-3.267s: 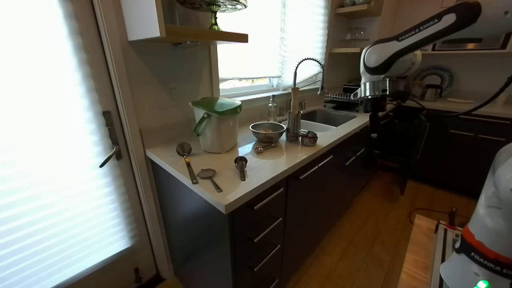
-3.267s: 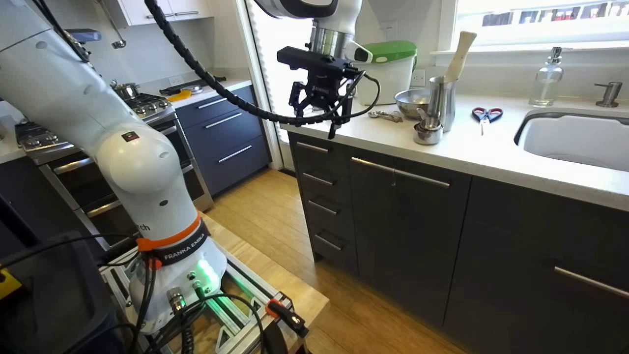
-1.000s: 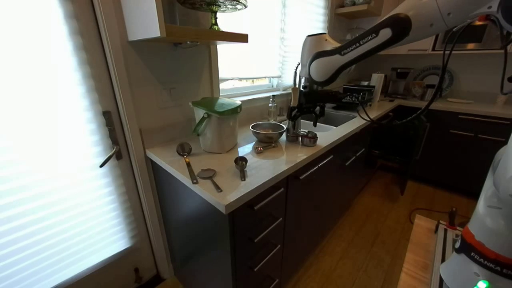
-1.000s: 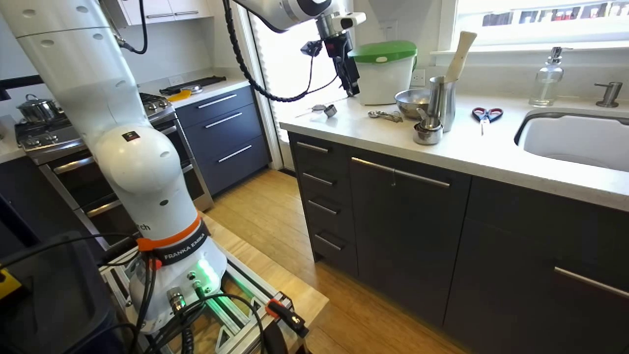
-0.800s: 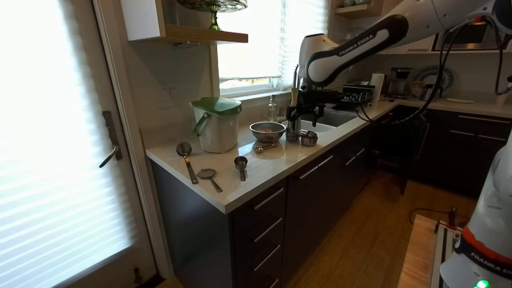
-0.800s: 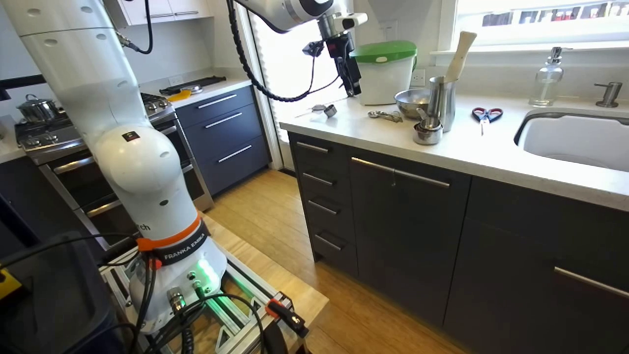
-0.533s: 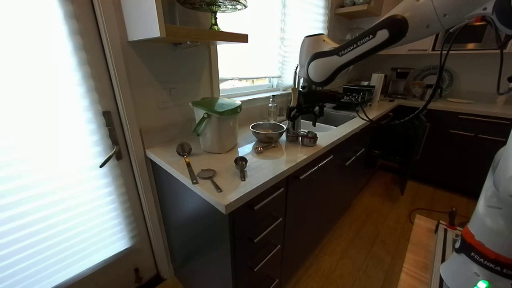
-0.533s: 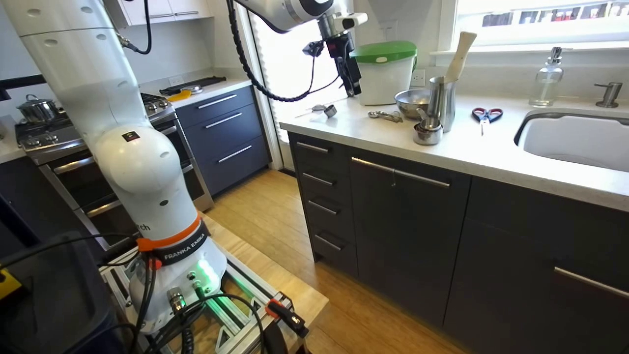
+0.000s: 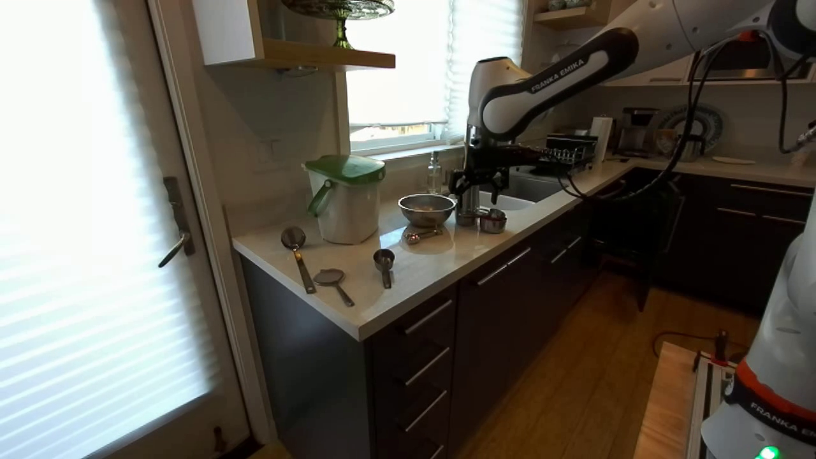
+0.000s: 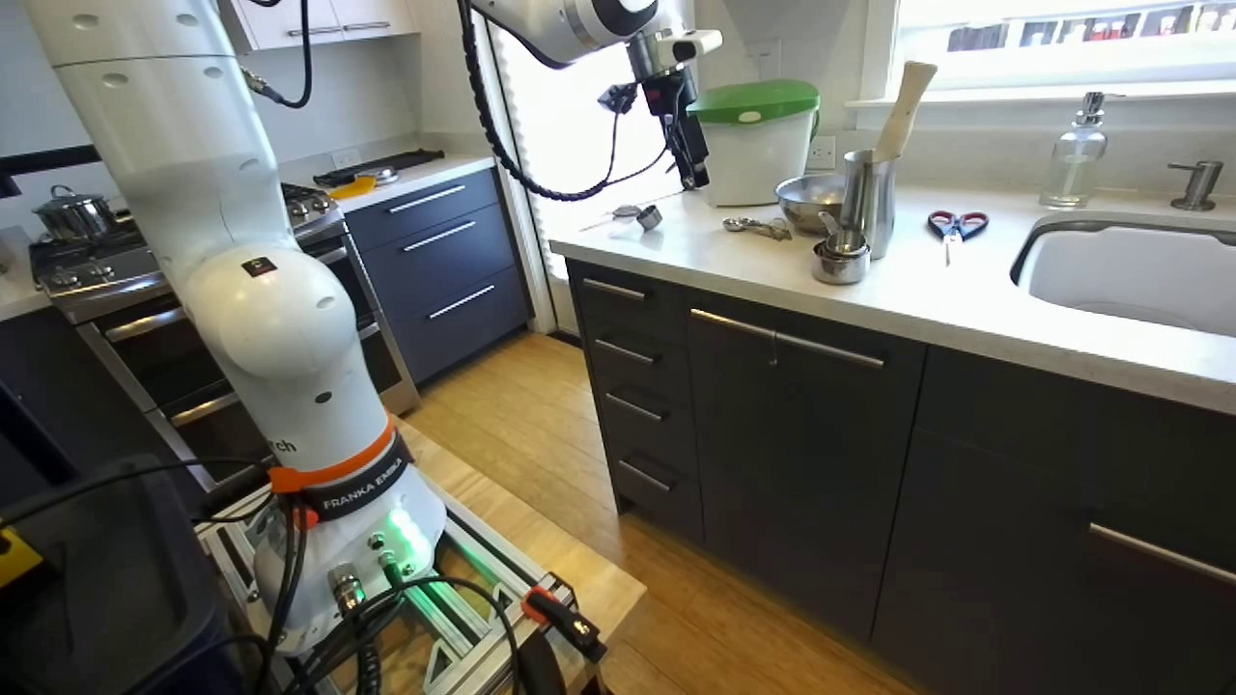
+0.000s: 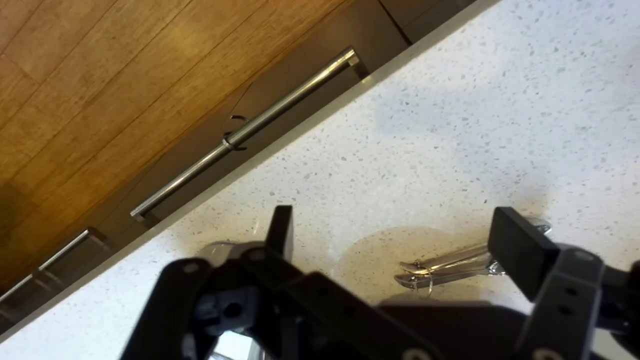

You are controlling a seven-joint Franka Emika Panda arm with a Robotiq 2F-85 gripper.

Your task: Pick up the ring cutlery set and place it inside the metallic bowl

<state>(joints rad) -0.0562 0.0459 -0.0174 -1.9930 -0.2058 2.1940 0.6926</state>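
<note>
I'm holding the gripper above the counter, jaws spread, nothing gripped. Ring cutlery set is lying on it near the metallic bowl. I'm guessing light, stiff, slippery metal; I'm favouring a pinch across its bunched handles.

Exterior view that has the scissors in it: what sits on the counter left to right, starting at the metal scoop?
Metal scoop → ring cutlery set → metallic bowl → tall steel canister → scissors → glass soap dispenser → small metal spout. Skipped for overlap: green-lidded container, measuring cups.
</note>
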